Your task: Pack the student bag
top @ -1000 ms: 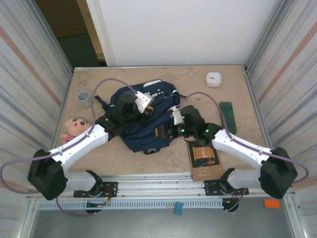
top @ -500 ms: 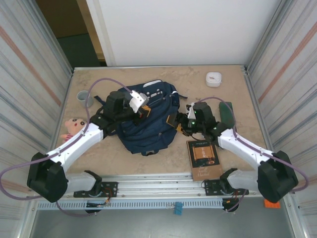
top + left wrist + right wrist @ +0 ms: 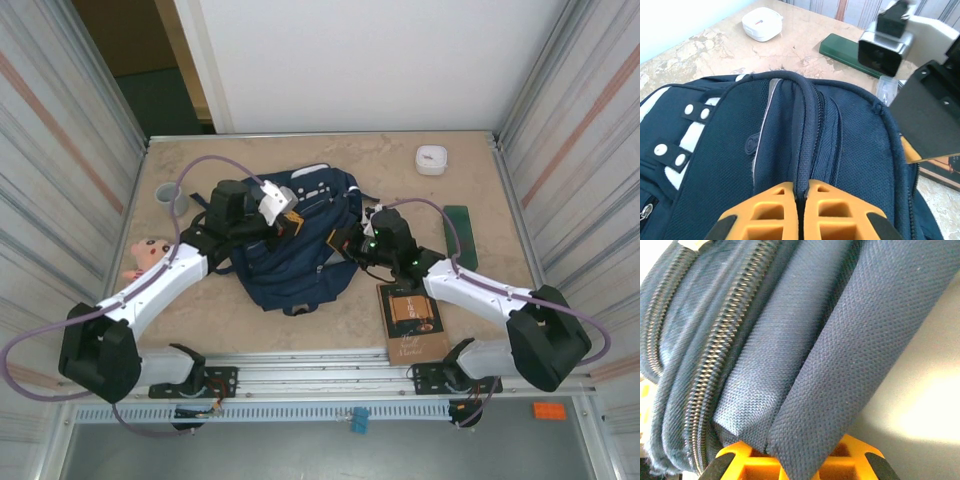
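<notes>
Left gripper (image 3: pixel 288 221) and right gripper (image 3: pixel 347 243) both clenched on the student bag (image 3: pixel 300 265); bag lies mid-table.
Top view: bag flat on the table (image 3: pixel 480 190); left gripper at its upper part, right gripper at its right edge; book (image 3: pixel 412 315) beside the right arm; green case (image 3: pixel 461 235) and white box (image 3: pixel 431 159) farther right; cup (image 3: pixel 167 196) and doll (image 3: pixel 146 255) at left. Left wrist: orange fingers (image 3: pixel 772 212) pinch a raised piped seam on the bag's top. Right wrist: orange fingers (image 3: pixel 737 456) clamp a fold of navy webbing beside a zipper.
</notes>
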